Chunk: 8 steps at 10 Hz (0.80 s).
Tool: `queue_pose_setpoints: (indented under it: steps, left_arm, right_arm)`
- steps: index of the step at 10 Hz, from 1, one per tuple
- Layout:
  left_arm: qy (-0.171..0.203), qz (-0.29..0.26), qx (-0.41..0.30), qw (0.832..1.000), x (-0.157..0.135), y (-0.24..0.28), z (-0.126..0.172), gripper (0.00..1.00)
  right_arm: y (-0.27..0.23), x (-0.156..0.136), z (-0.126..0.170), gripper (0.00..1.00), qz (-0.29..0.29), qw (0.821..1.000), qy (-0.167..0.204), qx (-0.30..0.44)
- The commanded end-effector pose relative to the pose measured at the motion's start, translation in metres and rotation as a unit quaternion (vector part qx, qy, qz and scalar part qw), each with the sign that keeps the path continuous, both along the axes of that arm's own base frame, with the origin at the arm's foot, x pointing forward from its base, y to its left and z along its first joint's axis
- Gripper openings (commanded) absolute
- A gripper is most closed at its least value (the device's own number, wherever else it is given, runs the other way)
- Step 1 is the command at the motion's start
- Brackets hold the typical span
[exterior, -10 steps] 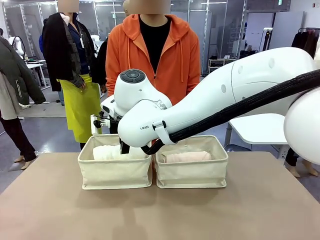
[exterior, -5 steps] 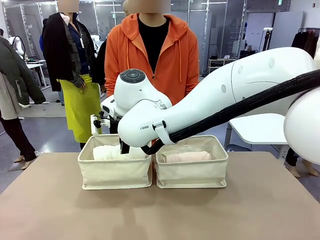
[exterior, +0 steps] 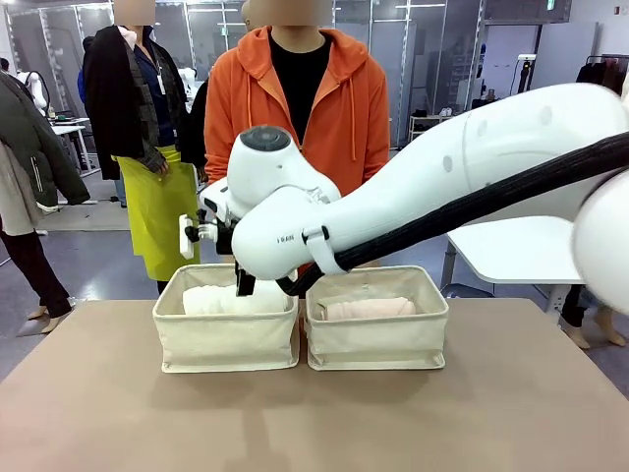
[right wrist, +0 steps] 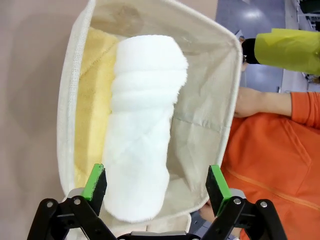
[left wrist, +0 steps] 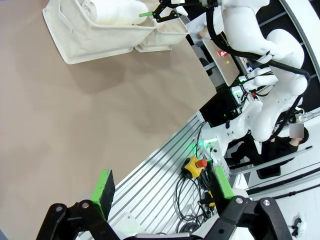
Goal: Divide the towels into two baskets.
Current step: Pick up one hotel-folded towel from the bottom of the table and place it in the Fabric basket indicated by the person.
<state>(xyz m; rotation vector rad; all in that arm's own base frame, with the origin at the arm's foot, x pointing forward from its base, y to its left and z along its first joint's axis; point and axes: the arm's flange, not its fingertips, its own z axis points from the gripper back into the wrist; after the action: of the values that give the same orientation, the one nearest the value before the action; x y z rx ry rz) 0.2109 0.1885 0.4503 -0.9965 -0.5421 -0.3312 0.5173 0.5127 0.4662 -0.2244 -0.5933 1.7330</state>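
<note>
A: Front: left beige canvas basket (exterior: 225,336) holds a white terry towel roll (exterior: 218,298); right beige canvas basket (exterior: 377,337) holds a pale pink towel roll (exterior: 369,309).

B: Right wrist adds a pale yellow towel (right wrist: 95,100) beside the white one. Right gripper (right wrist: 156,186) jaws wide, empty, above it.

A: Left gripper (left wrist: 162,187) open, empty, over the brown tabletop (left wrist: 75,125). Person in orange hoodie (exterior: 300,108) behind.

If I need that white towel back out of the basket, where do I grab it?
Take the white towel across its middle, from straight above. The roll lies lengthwise on top, beside the yellow towel, so the fingers can straddle its width. The basket walls block side approaches.
</note>
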Motion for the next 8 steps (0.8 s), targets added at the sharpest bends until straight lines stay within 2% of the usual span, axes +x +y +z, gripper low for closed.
queue_pose_setpoints:
  steps: [1, 3, 5, 8]
  left_arm:
    - [-0.007, 0.000, -0.012, 1.000, -0.002, 0.000, 0.005, 0.96]
    - [-0.007, 0.000, -0.012, 1.000, -0.002, 0.000, 0.005, 0.96]
    - [-0.007, 0.000, -0.012, 1.000, -0.002, 0.000, 0.005, 0.96]
    - [-0.007, 0.000, -0.012, 1.000, -0.002, 0.000, 0.005, 0.96]
  right_arm:
    - [-0.051, -0.043, 0.033, 1.00, -0.043, 0.998, 0.030, 0.032]
    - [-0.116, -0.058, 0.037, 1.00, -0.117, 0.983, 0.106, 0.095]
    - [-0.186, -0.087, 0.040, 1.00, -0.149, 0.957, 0.202, 0.146]
    - [-0.275, -0.104, 0.051, 1.00, -0.197, 0.898, 0.275, 0.282]
